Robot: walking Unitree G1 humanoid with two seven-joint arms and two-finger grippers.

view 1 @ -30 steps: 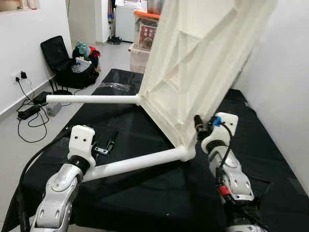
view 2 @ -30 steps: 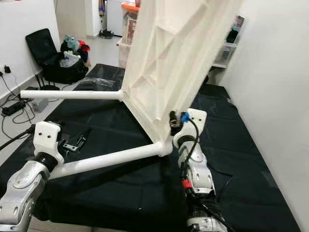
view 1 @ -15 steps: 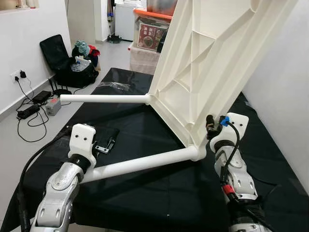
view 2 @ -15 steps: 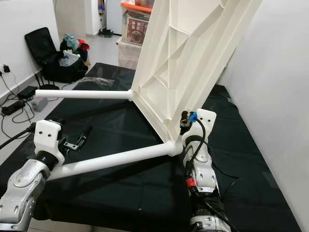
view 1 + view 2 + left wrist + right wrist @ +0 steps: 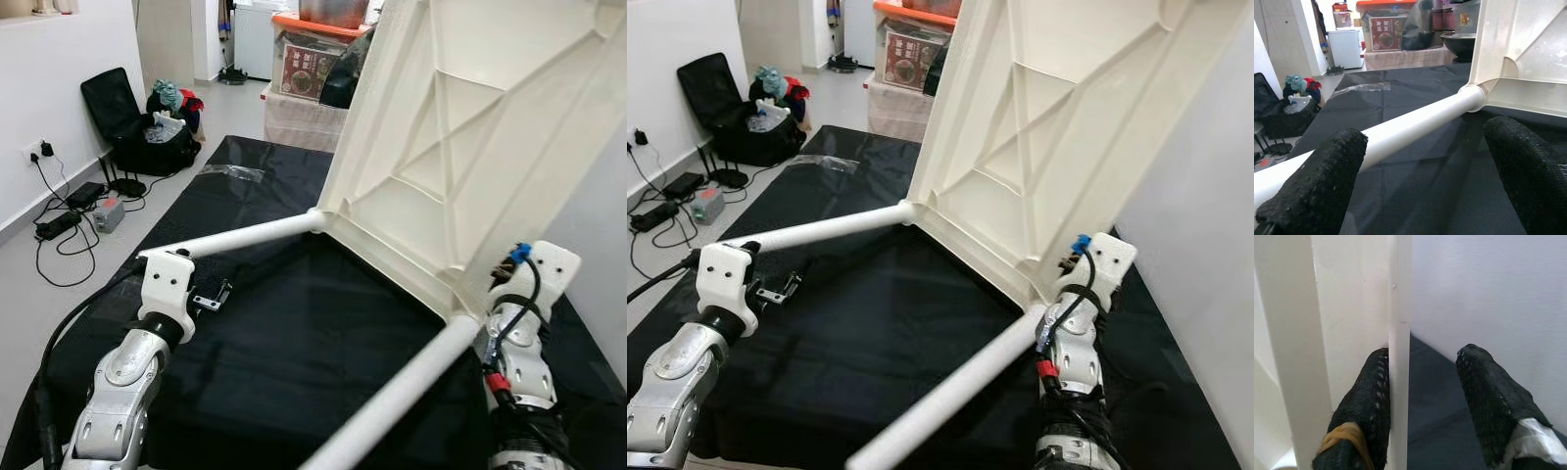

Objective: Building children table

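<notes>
The tabletop (image 5: 460, 147) stands tilted on edge at right. Right hand (image 5: 1422, 406), released, straddles its rim. Left hand (image 5: 1425, 176), released, is short of the far leg (image 5: 250, 235), whose axis runs left-right.

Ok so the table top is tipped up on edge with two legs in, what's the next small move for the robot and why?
Probably close the right gripper on the tabletop rim. Its fingers stand open, one pad against the rim, so nothing clamps the tilted panel, and the left gripper is open short of the far leg without gripping it.
</notes>
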